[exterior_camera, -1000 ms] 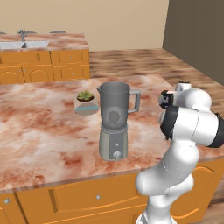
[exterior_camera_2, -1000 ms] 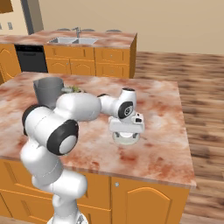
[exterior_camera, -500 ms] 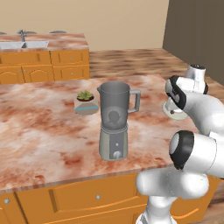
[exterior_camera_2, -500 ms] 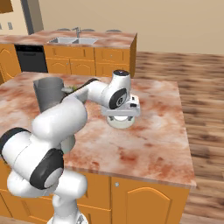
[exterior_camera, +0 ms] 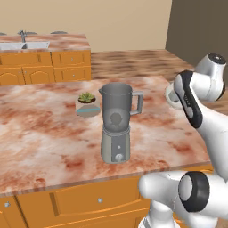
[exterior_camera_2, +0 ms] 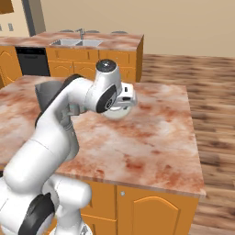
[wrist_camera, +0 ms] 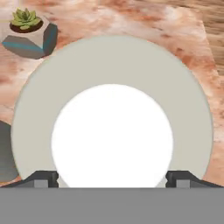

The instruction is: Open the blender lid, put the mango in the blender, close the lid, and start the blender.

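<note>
The blender (exterior_camera: pixel 116 124) stands upright on the marbled reddish island counter (exterior_camera: pixel 40 138), near its front edge, with its side handle pointing right in the left base view and its small round knob facing the camera. The translucent grey jar has no lid on its rim. In the right base view only a corner of the jar shows, behind the white arm.

The blender lid (wrist_camera: pixel 112 113) fills most of the hand view: a round, light-grey disc with a bright white centre. It sits between the two dark fingertips (wrist_camera: pixel 41 178) of the gripper (wrist_camera: pixel 112 179), which stand wide apart, one at each lower edge of the disc. The tips are holding the lid. In the left base view a sliver of the lid (exterior_camera: pixel 171 94) shows just right of the blender, behind the forearm. In the right base view it (exterior_camera_2: pixel 120 112) appears under the hand, above the counter (exterior_camera_2: pixel 151 137), toward the far middle of the island.

A small bowl with a green succulent (exterior_camera: pixel 87 104) rests on the counter just behind and left of the blender; the hand view shows it (wrist_camera: pixel 29 35) beyond the lid.

Farther back, a second counter with orange cabinets carries a sink (exterior_camera: pixel 24 44).
</note>
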